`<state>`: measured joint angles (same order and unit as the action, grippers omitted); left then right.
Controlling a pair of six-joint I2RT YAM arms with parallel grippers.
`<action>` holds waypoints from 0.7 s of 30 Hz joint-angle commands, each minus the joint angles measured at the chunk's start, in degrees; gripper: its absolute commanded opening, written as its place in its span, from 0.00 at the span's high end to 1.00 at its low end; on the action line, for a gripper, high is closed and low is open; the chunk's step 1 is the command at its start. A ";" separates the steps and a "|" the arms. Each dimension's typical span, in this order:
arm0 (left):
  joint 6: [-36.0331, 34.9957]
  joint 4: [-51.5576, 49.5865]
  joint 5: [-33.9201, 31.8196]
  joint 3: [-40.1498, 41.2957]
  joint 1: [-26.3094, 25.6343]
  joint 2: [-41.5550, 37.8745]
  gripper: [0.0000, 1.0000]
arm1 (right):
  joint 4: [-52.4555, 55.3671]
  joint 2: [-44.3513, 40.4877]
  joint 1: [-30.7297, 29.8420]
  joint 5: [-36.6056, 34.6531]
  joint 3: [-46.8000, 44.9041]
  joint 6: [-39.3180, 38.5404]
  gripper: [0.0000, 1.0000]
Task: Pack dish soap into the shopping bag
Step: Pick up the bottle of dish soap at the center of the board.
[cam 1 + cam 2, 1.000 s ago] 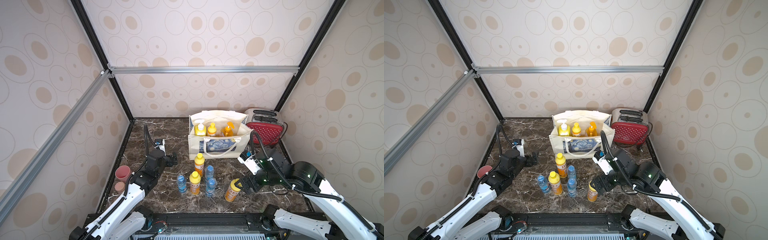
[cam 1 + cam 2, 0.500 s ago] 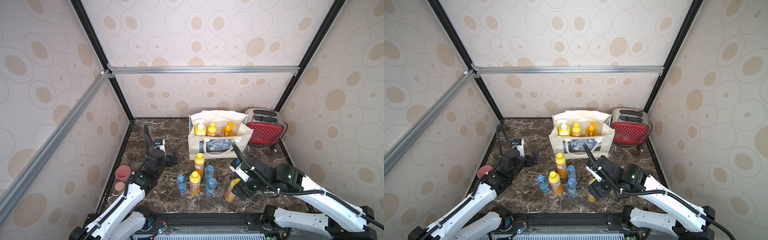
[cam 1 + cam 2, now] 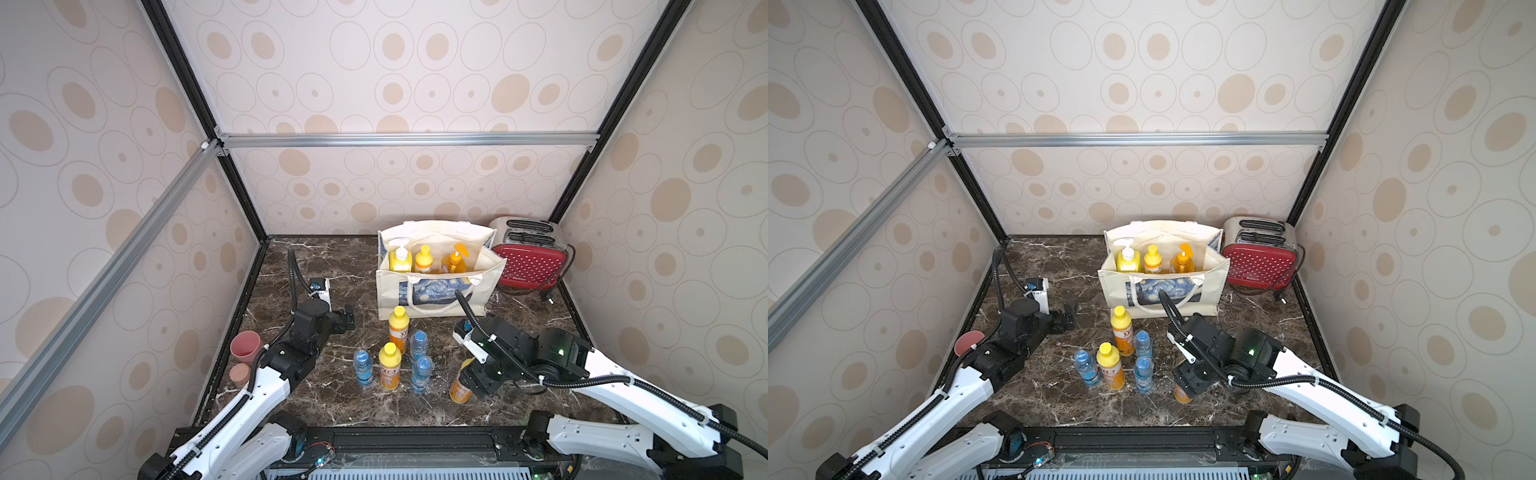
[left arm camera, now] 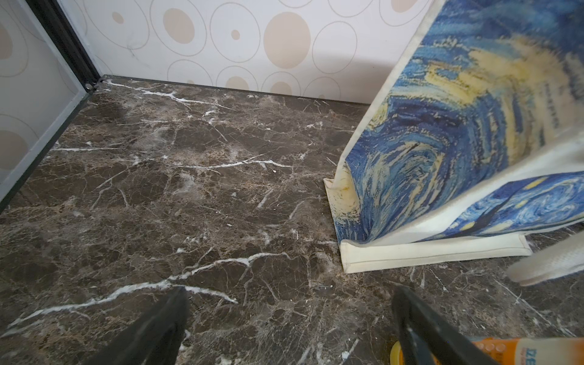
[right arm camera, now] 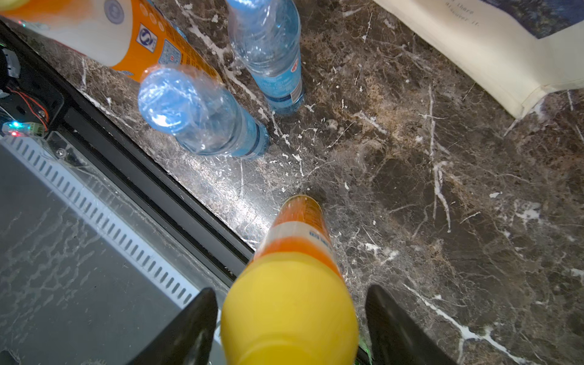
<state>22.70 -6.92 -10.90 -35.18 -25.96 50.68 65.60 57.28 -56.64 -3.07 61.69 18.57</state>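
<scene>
Jaws both apart, right pair around one of three tabletop soap bottles [image 3: 459, 390]; three more in bag [image 3: 388, 291].

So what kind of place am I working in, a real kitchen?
Probably a staged test booth, not a real kitchen: wallpapered panels in a metal frame, a marble-look tabletop, and props such as a red toaster and shopping bag.

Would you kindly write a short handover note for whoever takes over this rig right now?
Left gripper: open, empty, beside the bag.
Right gripper: open, jaws either side of the yellow cap of a small soap bottle, not yet closed.
Done: yellow pump bottle, small capped bottle and amber pump bottle stand in the bag.
To do: that bottle plus two orange bottles standing among the water bottles.
</scene>
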 commanded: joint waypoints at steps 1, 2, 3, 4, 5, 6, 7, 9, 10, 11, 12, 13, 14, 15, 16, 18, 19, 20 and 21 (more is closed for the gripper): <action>-0.90 -0.18 -0.44 -2.22 -0.36 -0.68 0.01 | -1.04 0.32 -0.57 -0.80 -0.97 1.17 0.26; -0.90 -0.20 -0.37 -2.24 -0.31 -0.58 0.01 | -1.40 0.29 -0.59 -0.89 -1.28 1.37 0.27; -0.90 -0.19 -0.35 -2.34 -0.35 -0.58 0.01 | -1.59 0.29 -0.62 -0.97 -1.46 1.54 0.27; -0.93 -0.20 -0.40 -2.34 -0.29 -0.58 0.01 | -1.85 0.34 -0.57 -1.14 -1.59 1.62 0.28; -0.86 -0.20 -0.35 -2.21 -0.38 -0.66 0.01 | -1.95 0.42 -0.62 -1.39 -1.77 1.81 0.28; -0.98 -0.20 -0.35 -2.21 -0.28 -0.67 0.01 | -2.03 0.50 -0.60 -1.57 -1.91 1.91 0.29; -0.98 -0.20 -0.32 -2.23 -0.35 -0.67 0.01 | -2.14 0.62 -0.59 -1.74 -2.05 1.95 0.30; -0.98 -0.20 -0.28 -2.24 -0.32 -0.71 0.01 | -2.47 0.73 -0.54 -1.96 -2.36 2.25 0.31; -0.99 -0.20 -0.27 -2.21 -0.32 -0.76 0.01 | -2.75 0.73 -0.59 -2.12 -2.67 2.50 0.32; -0.99 -0.20 -0.27 -2.17 -0.32 -0.92 0.01 | -3.04 0.73 -0.57 -2.22 -2.87 2.61 0.33; -0.99 -0.16 -0.28 -2.06 -0.35 -1.02 0.01 | -3.24 0.73 -0.62 -2.31 -3.02 2.77 0.35; -0.98 -0.11 -0.27 -2.09 -0.29 -1.17 0.01 | -3.32 0.65 -0.58 -2.61 -3.11 2.94 0.36; -0.98 -0.11 -0.27 -1.95 -0.33 -1.21 0.01 | -3.38 0.64 -0.58 -3.02 -3.13 3.05 0.38; -0.99 -0.11 -0.27 -1.99 -0.38 -1.19 0.01 | -3.25 0.69 -0.58 -3.41 -3.09 3.14 0.41; -0.94 -0.11 -0.27 -2.01 -0.41 -1.21 0.01 | -3.12 0.64 -0.54 -3.81 -2.98 3.22 0.43; -0.99 -0.11 -0.18 -2.04 -0.30 -1.11 0.01 | -3.01 0.51 -0.58 -4.43 -2.66 3.14 0.46; -1.01 -0.11 -0.19 -2.09 -0.38 -1.17 0.01 | -3.10 0.39 -0.58 -4.77 -2.60 3.15 0.48; -1.01 -0.11 -0.18 -2.07 -0.36 -1.19 0.01 | -3.22 0.30 -0.57 -5.11 -2.61 3.22 0.50; -0.99 -0.07 -0.26 -2.00 -0.27 -1.32 0.01 | -3.43 0.25 -0.51 -5.49 -2.61 3.25 0.51</action>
<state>22.68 -6.92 -10.85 -35.18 -25.96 50.33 61.89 57.76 -56.73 -6.00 59.35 20.99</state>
